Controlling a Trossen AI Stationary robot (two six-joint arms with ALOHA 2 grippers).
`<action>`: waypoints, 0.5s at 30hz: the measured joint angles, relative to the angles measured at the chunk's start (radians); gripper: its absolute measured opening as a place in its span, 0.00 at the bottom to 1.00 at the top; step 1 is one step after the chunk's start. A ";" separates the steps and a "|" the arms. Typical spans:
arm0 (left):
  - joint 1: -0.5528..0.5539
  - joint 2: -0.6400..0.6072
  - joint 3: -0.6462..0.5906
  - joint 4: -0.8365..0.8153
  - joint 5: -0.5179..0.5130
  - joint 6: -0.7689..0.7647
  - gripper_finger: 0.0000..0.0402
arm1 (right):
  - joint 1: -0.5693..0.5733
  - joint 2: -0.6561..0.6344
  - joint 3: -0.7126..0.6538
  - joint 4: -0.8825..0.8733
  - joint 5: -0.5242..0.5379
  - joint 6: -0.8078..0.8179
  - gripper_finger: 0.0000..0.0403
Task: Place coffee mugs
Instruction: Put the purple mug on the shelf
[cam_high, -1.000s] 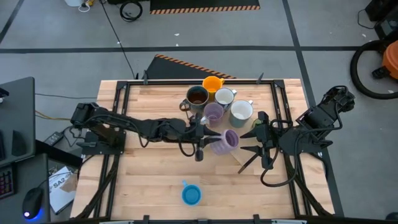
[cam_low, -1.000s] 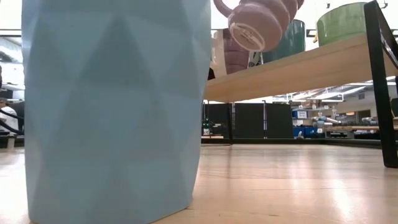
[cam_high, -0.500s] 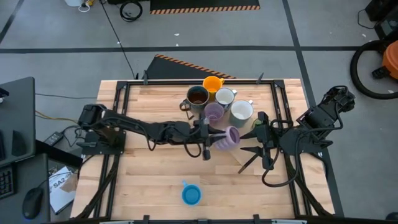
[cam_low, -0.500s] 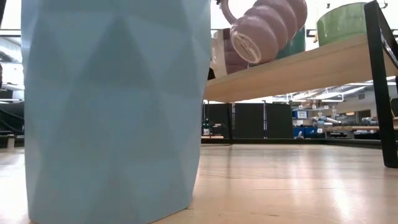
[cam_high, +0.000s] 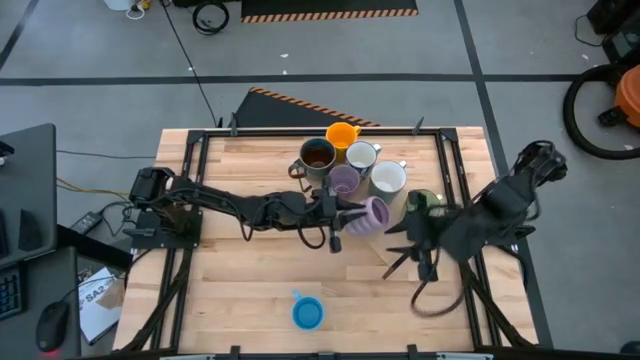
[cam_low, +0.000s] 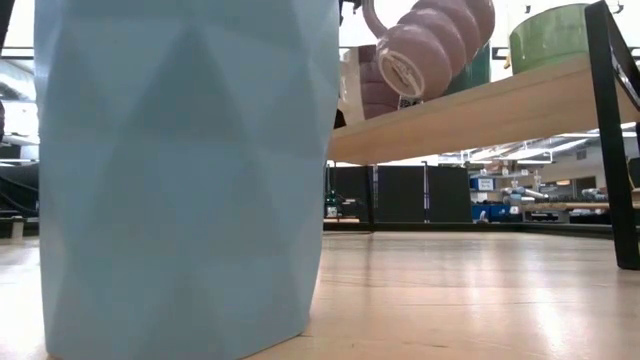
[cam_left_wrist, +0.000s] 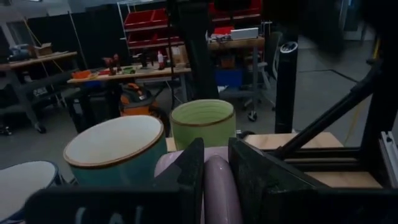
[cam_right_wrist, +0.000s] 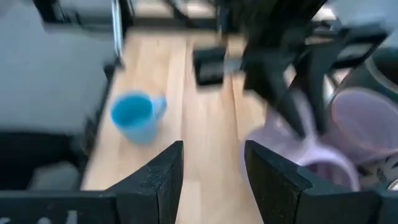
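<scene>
The left gripper (cam_high: 345, 214) pinches the handle of a purple mug (cam_high: 370, 217), carried tipped on its side just in front of the mug cluster (cam_high: 345, 165) at the back of the worktop (cam_high: 250, 270). This looks like a handover; next it needs passing to the right gripper. The right gripper (cam_right_wrist: 211, 180), fingers spread, waits right of the cluster, crowding that side. A blue mug (cam_high: 308, 312) stands alone, well in front.

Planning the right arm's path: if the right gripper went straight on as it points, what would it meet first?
Probably the ribbed purple ceramic mug held by the left gripper; depth is unclear. The right gripper is open.
</scene>
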 joint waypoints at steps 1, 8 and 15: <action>0.000 0.000 0.000 0.001 0.001 0.000 0.15 | 0.003 0.015 -0.010 -0.026 0.000 -0.003 0.44; -0.002 0.000 0.000 -0.011 0.002 0.000 0.15 | -0.008 0.066 -0.019 -0.243 0.098 0.005 0.44; -0.007 0.000 0.000 -0.011 0.001 0.008 0.15 | -0.057 0.067 -0.031 -0.218 0.064 -0.125 0.44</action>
